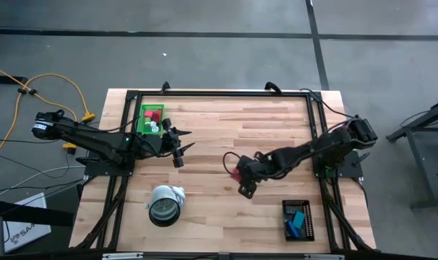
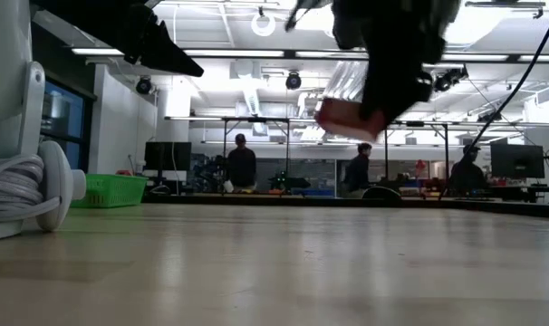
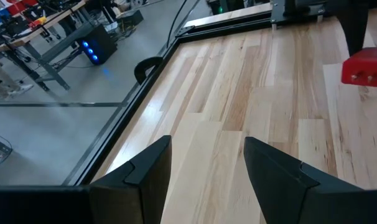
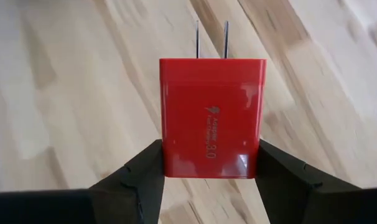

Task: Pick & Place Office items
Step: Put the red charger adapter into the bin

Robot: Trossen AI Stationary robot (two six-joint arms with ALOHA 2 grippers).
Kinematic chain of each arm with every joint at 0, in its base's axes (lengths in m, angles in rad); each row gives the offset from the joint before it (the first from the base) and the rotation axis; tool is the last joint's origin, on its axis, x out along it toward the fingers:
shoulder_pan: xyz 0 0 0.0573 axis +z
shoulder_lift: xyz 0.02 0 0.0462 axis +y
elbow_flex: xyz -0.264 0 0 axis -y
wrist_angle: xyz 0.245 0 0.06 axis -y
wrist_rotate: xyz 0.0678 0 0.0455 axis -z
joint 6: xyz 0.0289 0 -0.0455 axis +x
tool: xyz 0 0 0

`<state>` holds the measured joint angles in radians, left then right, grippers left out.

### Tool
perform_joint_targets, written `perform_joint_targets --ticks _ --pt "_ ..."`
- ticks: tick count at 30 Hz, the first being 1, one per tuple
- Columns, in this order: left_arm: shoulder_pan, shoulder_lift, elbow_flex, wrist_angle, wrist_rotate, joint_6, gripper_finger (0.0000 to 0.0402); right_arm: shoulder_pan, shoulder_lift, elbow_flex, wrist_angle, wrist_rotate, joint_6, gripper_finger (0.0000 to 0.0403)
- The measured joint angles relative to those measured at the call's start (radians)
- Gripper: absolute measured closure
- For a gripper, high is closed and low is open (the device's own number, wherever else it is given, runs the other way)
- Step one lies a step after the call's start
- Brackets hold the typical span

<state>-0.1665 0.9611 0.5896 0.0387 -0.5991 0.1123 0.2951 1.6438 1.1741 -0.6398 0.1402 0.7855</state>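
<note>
The red plug-in charger (image 4: pixel 212 118) sits clamped between the right gripper (image 1: pixel 238 175) fingers, lifted clear of the table (image 1: pixel 277 130) near its centre, prongs pointing away from the wrist. The green tray (image 1: pixel 142 124) lies at ten o'clock, the black tray (image 1: pixel 308 221) nearer, at five o'clock. The left gripper (image 1: pixel 177 146), fingers spread and empty, waits beside the green tray.

"3.0" + lightning-bolt mark on red charger block (image 4: pixel 212 117)

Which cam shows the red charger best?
Right wrist view: the red charger fills the frame, prongs and print visible, clamped in the right claw. High view shows only a red speck. Low view shows it blurred under the arm. Left wrist view catches its edge.
</note>
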Motion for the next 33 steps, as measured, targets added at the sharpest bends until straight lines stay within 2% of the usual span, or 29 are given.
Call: perform_joint_targets --ticks 9,27,33 --pt "0.0 0.0 0.0 0.0 0.0 0.0 0.0209 -0.023 0.0 0.031 0.17 -0.012 -0.151 0.0207" --pt "0.0 0.0 0.0 0.006 0.0 -0.002 0.0209 -0.023 0.0 0.03 0.279 -0.015 -0.256 0.0207" --pt "0.0 0.0 0.0 0.03 0.0 -0.12 0.0209 -0.029 0.0 0.03 0.402 -0.09 -0.3 0.0207"
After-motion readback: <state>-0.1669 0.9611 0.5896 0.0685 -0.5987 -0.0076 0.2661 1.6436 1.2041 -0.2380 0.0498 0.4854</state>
